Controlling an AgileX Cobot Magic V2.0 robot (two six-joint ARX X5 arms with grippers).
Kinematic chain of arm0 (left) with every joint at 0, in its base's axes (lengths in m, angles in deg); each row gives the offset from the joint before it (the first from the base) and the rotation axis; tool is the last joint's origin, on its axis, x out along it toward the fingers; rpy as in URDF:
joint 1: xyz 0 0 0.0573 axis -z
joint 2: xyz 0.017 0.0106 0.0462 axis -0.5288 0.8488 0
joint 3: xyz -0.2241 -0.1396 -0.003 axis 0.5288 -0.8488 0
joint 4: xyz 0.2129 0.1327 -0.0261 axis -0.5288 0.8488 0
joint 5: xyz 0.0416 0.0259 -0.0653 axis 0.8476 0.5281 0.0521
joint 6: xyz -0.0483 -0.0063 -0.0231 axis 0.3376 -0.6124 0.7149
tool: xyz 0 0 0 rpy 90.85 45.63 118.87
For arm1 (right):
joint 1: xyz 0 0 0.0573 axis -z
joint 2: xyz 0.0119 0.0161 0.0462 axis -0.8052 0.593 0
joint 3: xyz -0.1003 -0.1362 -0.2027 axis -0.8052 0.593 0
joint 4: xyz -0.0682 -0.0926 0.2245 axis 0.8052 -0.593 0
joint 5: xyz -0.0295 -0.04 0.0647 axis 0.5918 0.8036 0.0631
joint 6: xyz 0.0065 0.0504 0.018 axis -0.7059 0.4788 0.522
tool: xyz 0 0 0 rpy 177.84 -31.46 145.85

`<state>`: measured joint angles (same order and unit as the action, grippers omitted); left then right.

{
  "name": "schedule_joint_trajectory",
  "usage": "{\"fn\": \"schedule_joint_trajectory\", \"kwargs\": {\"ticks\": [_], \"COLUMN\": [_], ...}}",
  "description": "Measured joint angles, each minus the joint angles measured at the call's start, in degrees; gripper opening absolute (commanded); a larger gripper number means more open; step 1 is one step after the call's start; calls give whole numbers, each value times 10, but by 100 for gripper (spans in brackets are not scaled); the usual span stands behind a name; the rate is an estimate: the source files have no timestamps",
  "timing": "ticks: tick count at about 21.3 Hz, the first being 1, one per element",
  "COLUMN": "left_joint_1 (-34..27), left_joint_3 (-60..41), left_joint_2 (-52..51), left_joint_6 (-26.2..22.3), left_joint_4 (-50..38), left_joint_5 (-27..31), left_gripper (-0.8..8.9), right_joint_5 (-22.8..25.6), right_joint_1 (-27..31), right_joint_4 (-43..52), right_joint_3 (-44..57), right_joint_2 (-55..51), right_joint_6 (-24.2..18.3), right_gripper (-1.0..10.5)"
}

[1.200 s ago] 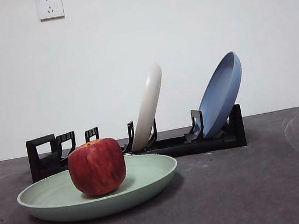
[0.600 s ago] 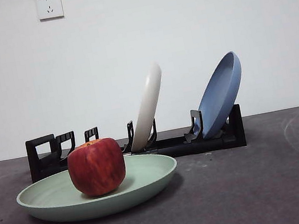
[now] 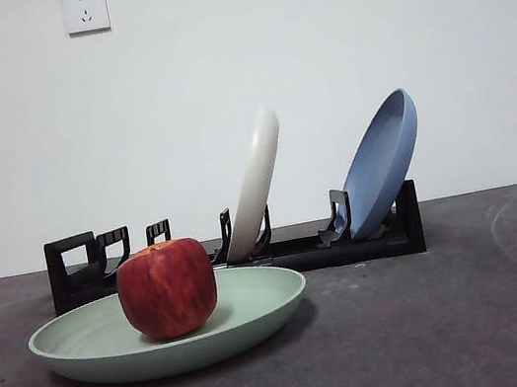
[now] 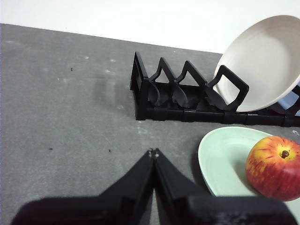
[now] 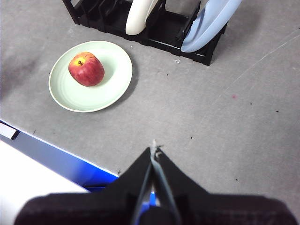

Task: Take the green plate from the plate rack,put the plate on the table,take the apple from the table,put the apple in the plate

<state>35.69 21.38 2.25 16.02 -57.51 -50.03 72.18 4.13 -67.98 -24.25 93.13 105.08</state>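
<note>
Now the apple (image 3: 167, 289) sits inside the green plate (image 3: 258, 304), and the plate lies flat on the table (image 3: 441, 322) just in front of the plate rack (image 3: 367, 242). Behind it, a cream-white plate (image 3: 258, 178) and a blue plate (image 3: 385, 159) lean upright in the rack's slots. Neither arm shows in the front view. From the wrist views, the left gripper (image 4: 153, 152) hangs over bare table beside the plate, jaws pressed together on nothing. Meanwhile the right gripper (image 5: 155, 151) sits well apart from the plate, jaws likewise pinched closed and empty.
</note>
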Motion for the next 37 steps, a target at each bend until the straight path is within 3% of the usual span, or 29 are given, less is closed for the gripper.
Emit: {"fn": "schedule_joint_trajectory", "kwargs": {"ticks": [7,9,11,13,16,19,22,25,31,37], "left_joint_1": [0,0,0,0,0,0,0,0,0,0], "left_joint_3": [0,0,0,0,0,0,0,0,0,0], "left_joint_2": [13,18,22,23,23,23,23,23,23,23], "left_joint_6": [0,0,0,0,0,0,0,0,0,0], "left_joint_4": [0,0,0,0,0,0,0,0,0,0], "left_joint_5": [0,0,0,0,0,0,0,0,0,0], "left_gripper": [-3,-3,-3,-4,-4,-4,-4,-4,-4,-4], "right_joint_5": [12,86,173,196,147,-1,-65,-87,-75,-68], "right_joint_1": [0,2,30,89,213,334,392,429,478,510], "right_joint_4": [0,2,70,183,367,565,701,806,821,751], "right_joint_3": [0,1,35,99,250,426,540,649,761,763], "right_joint_2": [0,0,-5,-15,-45,-94,-136,-191,-294,-355], "right_joint_6": [0,2,-1,-24,-89,-133,-141,-142,-142,-142], "right_gripper": [2,2,2,2,2,2,2,2,2,2]}}
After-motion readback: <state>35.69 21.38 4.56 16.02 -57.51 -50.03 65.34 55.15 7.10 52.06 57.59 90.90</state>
